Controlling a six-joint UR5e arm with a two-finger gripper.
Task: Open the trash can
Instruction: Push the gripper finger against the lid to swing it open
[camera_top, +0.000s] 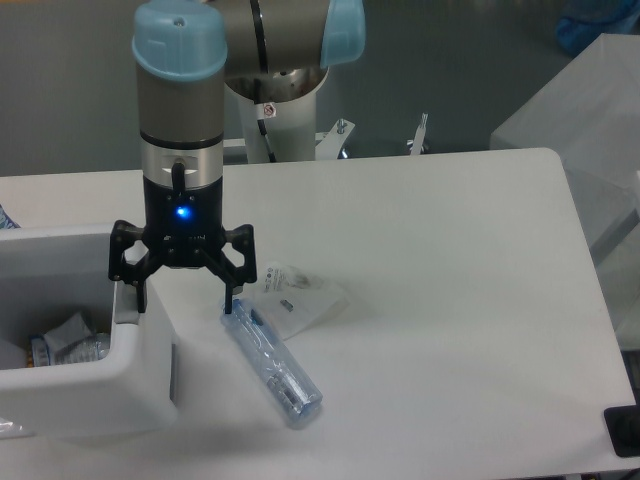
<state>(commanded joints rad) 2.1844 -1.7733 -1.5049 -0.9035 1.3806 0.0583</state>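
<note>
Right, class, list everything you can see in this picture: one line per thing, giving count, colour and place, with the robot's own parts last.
trash can: one, white, at the table's left edge, top open so the inside shows
rubbish: a few crumpled wrappers, pale with some blue, inside the trash can
bottle: one, clear plastic with blue, lying on its side on the table, right of the trash can
plastic bag: one, clear with a printed label, flat on the table just behind the bottle
table: one, white, filling most of the view
arm: one, grey with light blue caps, above the trash can's right wall
gripper: one, black, blue light lit, fingers open astride the trash can's right wall
</note>
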